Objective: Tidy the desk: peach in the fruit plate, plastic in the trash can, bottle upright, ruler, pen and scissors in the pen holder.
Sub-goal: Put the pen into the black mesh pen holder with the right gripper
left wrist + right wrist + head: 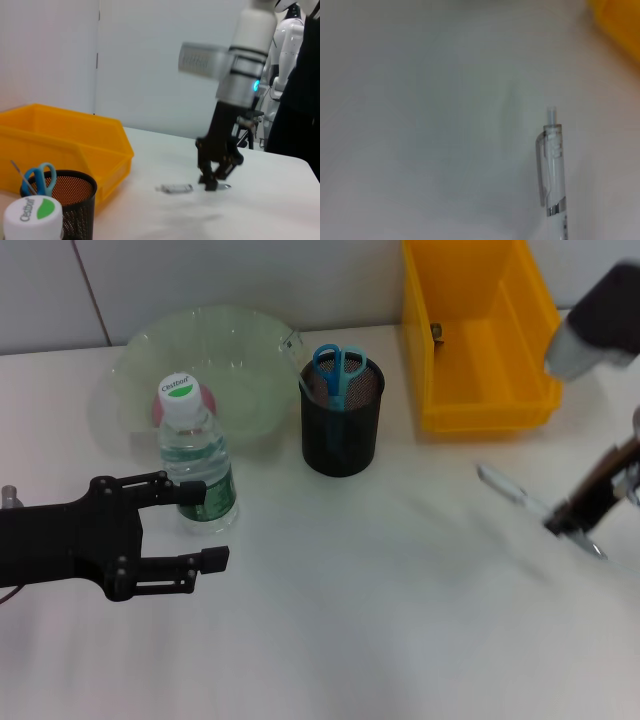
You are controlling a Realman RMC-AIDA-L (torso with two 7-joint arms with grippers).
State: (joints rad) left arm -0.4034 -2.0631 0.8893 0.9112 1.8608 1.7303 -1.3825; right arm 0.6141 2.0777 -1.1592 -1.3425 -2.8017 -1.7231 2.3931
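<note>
Head view: bottle (196, 455) upright, scissors (339, 368) in pen holder (342, 430); right pincer (578, 521) pinches pen (520, 494) above tabletop (400, 620); left pincer (190, 525) spread.

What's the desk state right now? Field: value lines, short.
bottle: upright, in front of the fruit plate
pen holder: scissors inside
pen: off the table, in the right gripper
left gripper: open, beside the bottle
yellow bin: behind the pen
</note>
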